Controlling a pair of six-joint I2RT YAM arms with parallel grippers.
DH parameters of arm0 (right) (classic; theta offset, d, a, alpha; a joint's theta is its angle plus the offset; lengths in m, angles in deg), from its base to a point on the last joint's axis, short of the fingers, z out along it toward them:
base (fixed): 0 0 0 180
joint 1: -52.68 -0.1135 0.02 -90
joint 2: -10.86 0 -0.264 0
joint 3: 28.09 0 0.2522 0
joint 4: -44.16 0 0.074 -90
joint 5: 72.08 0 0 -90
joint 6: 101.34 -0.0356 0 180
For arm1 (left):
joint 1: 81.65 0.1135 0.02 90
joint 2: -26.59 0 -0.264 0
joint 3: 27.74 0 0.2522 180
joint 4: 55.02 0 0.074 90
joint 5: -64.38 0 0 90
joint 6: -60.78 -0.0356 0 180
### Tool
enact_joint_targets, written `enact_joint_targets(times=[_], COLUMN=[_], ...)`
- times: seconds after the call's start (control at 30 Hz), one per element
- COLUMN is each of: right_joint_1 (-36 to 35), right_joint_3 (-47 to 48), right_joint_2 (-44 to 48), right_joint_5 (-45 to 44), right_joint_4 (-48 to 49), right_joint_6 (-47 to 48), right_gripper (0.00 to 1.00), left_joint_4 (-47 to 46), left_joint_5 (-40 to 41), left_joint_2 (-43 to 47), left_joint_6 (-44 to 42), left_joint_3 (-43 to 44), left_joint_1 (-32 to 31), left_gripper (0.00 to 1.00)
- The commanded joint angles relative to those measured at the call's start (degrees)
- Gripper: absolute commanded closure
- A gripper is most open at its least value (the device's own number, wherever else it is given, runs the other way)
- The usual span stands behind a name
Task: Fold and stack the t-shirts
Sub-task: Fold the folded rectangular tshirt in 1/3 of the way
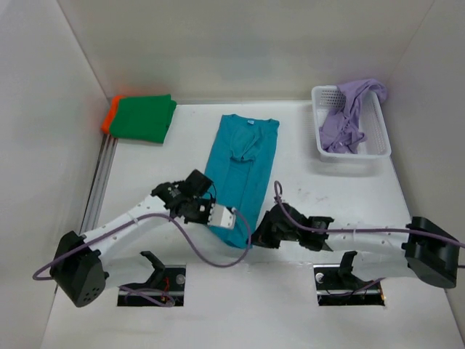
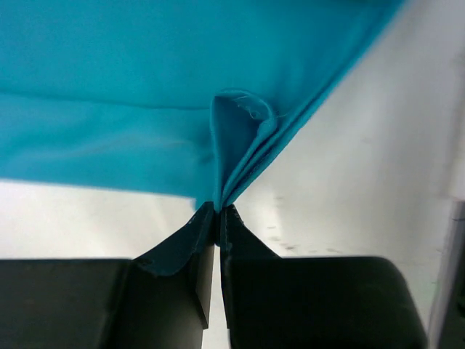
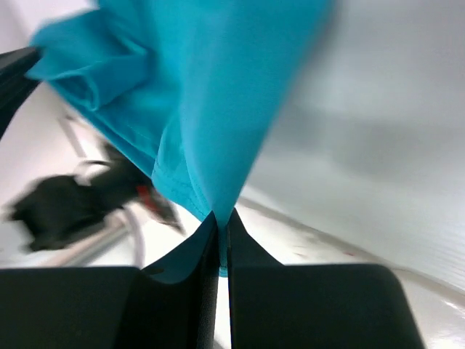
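The left arm reaches from the near left corner, bent at the elbow, toward the middle of the table [image 1: 305, 190]. The left gripper [image 2: 218, 211] is at the near hem of the teal t-shirt [image 1: 243, 156], its jaws pressed together on a bunched fold of the teal cloth. The right arm stretches low across the table from the near right corner. The right gripper [image 3: 221, 218] is just beside the left one at the same hem, and its jaws are also clamped tight on a pinch of teal fabric, which rises from the fingertips.

The teal t-shirt lies in the middle of the table with its near end lifted, folded into a long narrow strip with its collar at the far end. At the far left corner, a folded green t-shirt [image 1: 145, 118] rests on an orange t-shirt [image 1: 111, 115]. At the far right, a lavender t-shirt [image 1: 347, 120] lies crumpled in a white mesh basket [image 1: 378, 138], spilling over its far rim.
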Motion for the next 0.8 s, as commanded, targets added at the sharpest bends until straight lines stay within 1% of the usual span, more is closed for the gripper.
enact_joint_targets(times=[0.0,0.13,0.17,0.37,0.53,0.67,0.77], right_joint_1=[4.9,13.6,16.6,27.3,32.2,35.0,36.5], right_joint_3=[5.1,7.1,8.2,14.7,19.2,21.9,24.6], right_joint_2=[4.2,5.6,4.8,-3.2,-8.7,-12.5,-15.9], right_joint_5=[1.3,4.2,5.1,10.3,12.9,14.6,16.0], right_joint_4=[-5.6,-7.5,-8.0,-8.4,-7.0,-6.3,-6.2], right_joint_6=[5.9,10.6,12.1,19.7,22.3,23.2,24.6], right_gripper=[0.91,0.91,0.91,0.91,0.91,0.91,0.91], left_joint_4=[1.4,0.6,-0.1,-7.8,-12.0,-15.4,-16.3], left_joint_5=[-6.1,-8.3,-8.3,-7.3,-6.7,-6.2,-5.4], left_joint_2=[-3.2,-9.6,-11.0,-18.7,-25.1,-28.2,-30.9], left_joint_6=[1.4,2.2,2.4,3.8,6.3,6.7,6.7], left_joint_3=[8.5,16.3,18.0,25.7,31.4,33.0,34.2], left_joint_1=[5.6,10.8,11.8,15.4,17.3,17.7,18.1], left_gripper=[1.00,1.00,1.00,1.00,0.99,0.98,0.98])
